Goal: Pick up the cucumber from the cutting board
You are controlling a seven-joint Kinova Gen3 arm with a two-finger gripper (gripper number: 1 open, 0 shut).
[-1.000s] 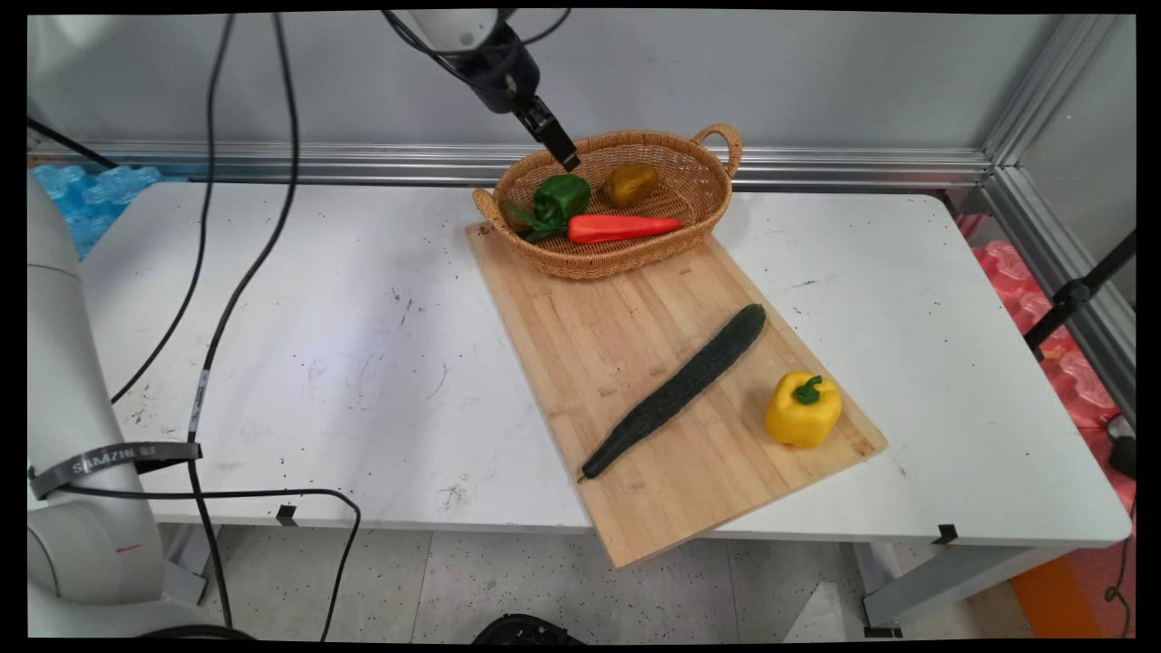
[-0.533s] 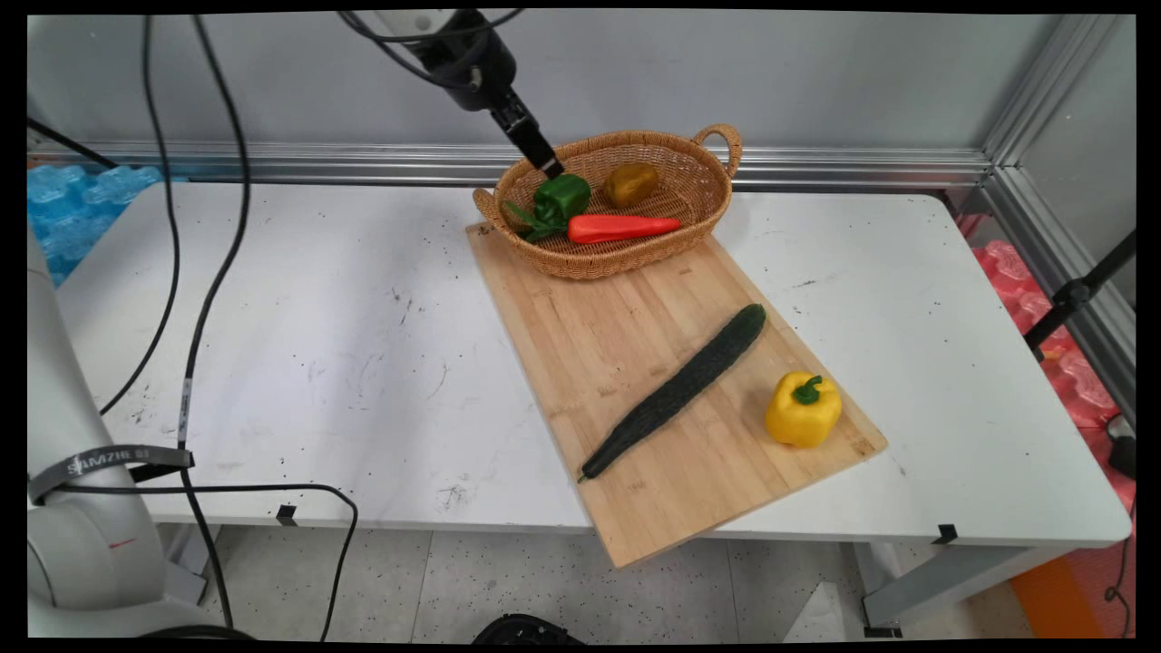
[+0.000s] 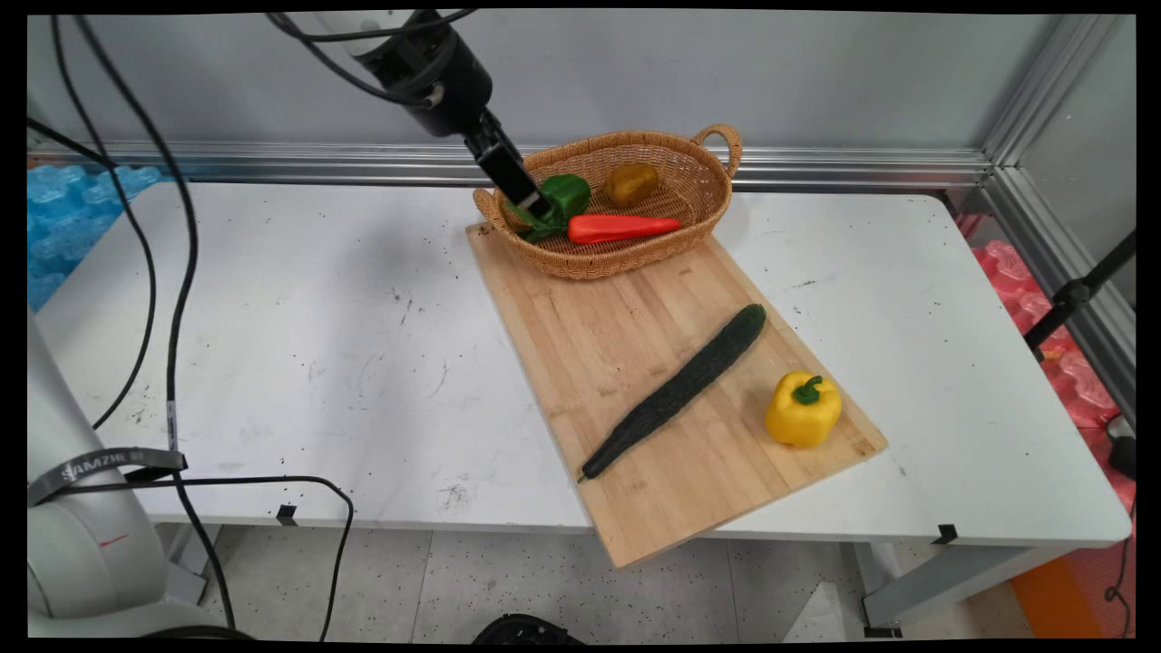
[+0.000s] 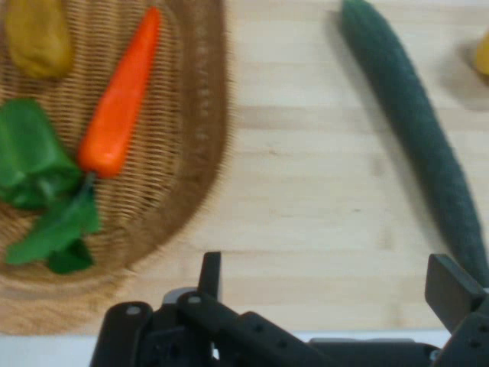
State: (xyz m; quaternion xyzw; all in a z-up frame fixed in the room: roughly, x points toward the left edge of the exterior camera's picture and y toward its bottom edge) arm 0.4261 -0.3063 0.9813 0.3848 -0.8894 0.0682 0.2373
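Leftward and lower than a second ago, the gripper (image 3: 541, 205) hangs at the wicker basket's (image 3: 635, 136) left rim.
Its fingers (image 4: 210, 272) stand apart, holding nothing; nearest is the green pepper (image 3: 570, 192), inside the basket beside a carrot (image 3: 624, 228); a cucumber (image 3: 676, 392) and yellow pepper (image 3: 802, 410) lie well apart on the cutting board (image 3: 626, 317).
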